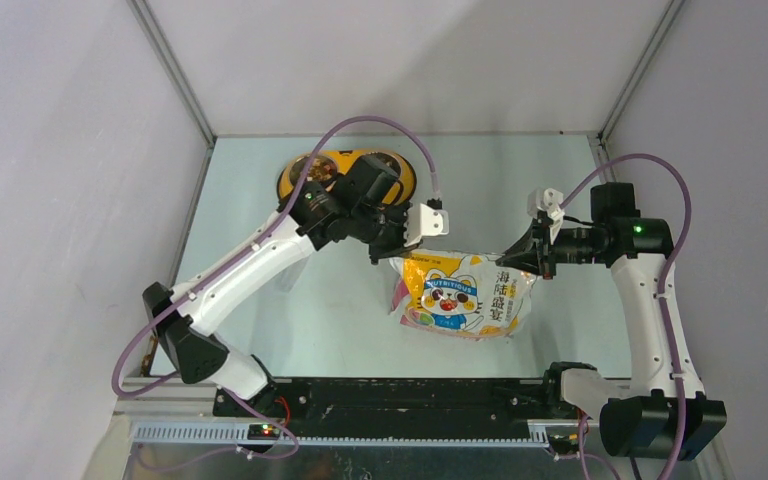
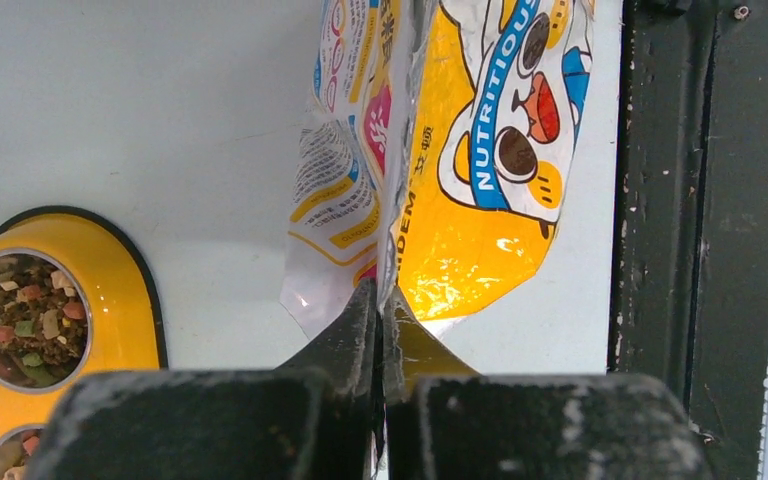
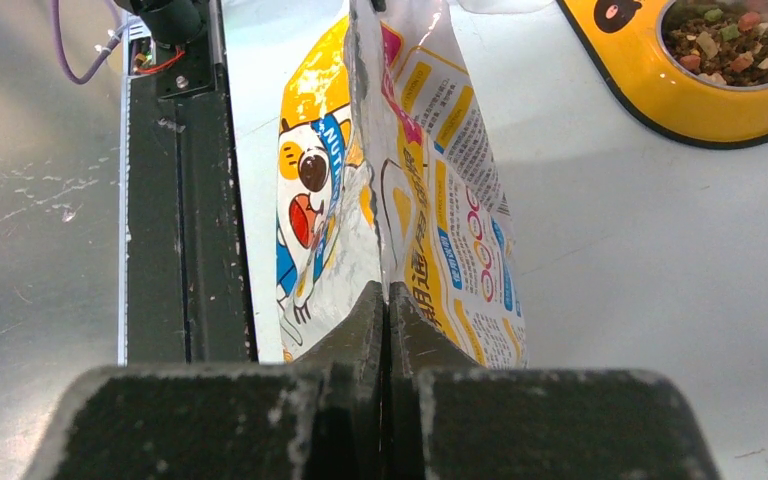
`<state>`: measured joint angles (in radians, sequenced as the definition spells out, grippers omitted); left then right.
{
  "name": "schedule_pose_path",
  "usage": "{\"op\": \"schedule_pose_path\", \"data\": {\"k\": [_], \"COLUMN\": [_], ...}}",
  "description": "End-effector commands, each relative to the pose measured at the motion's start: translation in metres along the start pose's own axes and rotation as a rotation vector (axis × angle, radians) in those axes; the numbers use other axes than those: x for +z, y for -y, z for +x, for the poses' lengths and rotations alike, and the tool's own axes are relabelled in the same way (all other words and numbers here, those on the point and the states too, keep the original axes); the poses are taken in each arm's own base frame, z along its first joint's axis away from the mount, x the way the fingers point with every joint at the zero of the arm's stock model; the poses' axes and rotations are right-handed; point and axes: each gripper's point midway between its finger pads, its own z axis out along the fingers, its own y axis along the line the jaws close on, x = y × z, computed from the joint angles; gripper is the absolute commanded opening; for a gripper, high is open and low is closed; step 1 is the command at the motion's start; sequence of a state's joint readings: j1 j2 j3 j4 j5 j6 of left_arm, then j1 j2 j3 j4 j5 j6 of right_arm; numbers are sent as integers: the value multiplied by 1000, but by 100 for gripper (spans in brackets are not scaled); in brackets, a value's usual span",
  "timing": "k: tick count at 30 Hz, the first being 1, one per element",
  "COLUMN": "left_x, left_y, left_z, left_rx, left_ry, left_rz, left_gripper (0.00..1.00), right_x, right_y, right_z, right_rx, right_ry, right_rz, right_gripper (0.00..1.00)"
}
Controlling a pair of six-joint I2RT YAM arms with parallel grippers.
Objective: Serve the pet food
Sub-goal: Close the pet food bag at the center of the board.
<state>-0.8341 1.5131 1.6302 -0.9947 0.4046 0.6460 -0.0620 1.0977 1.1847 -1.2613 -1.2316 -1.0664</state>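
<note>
Held item: bag, centre frame; left fingers and right fingers are clenching its opposite edges; feeder, upper centre, is already holding kibble; releasing likely remaining.

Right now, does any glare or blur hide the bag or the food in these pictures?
Top view: even light, sharp, bag print readable. Left wrist: white glare patches on the bag's yellow foil; the near jaws are dark and soft. Right wrist: mild sheen on the bag's creases, food in the feeder clear.
</note>
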Motion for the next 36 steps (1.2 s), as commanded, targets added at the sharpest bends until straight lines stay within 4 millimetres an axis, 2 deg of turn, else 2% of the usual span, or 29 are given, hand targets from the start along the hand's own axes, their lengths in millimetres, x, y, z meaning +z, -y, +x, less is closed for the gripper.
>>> {"op": "schedule_pose_path", "data": {"k": [1,2,4,5,6,8,11,15,19,20,23,31,35,36], "left_x": [-37,-38,-39,-40,-39,-38,-39,-46,-50,-48,-39,-32,-21,-19], "left_y": [-26,-28,-30,-32,-32,-34,-32,-33,-46,-49,-48,-44,-38,-38], "left_z": [26,29,36,39,43,48,49,38,36,37,37,25,21,20], "left_rx": [-24,-29,-42,-50,-55,-68,-75,-78,-152,-181,-233,-239,-231,-232], "left_ry": [-73,-86,-101,-108,-117,-127,-110,-56,-43,-43,-45,-92,-112,-113], "left_rz": [-158,-170,-184,-192,-192,-194,-180,-185,-240,-246,-221,-226,-216,-216], "left_gripper": [10,27,33,31,18,2,0,0,4,5,20,31,32,29], "right_x": [-2,-2,-2,-2,-2,-2,-2,-1,1,1,3,3,3,3], "right_y": [-12,-11,-12,-12,-12,-12,-12,-12,-4,0,-1,-6,-5,-5], "right_z": [-21,-20,-21,-21,-21,-21,-23,-22,-26,-27,-28,-28,-27,-26], "right_rx": [2,2,-1,-2,-3,-4,-8,-5,23,36,24,6,6,6], "right_ry": [72,72,72,73,74,75,77,77,73,69,61,49,44,42], "right_rz": [-34,-34,-34,-34,-34,-35,-36,-38,-22,-7,-6,-10,-6,-5], "right_gripper": [0,0,0,0,0,0,0,0,0,0,0,0,0,0]}}
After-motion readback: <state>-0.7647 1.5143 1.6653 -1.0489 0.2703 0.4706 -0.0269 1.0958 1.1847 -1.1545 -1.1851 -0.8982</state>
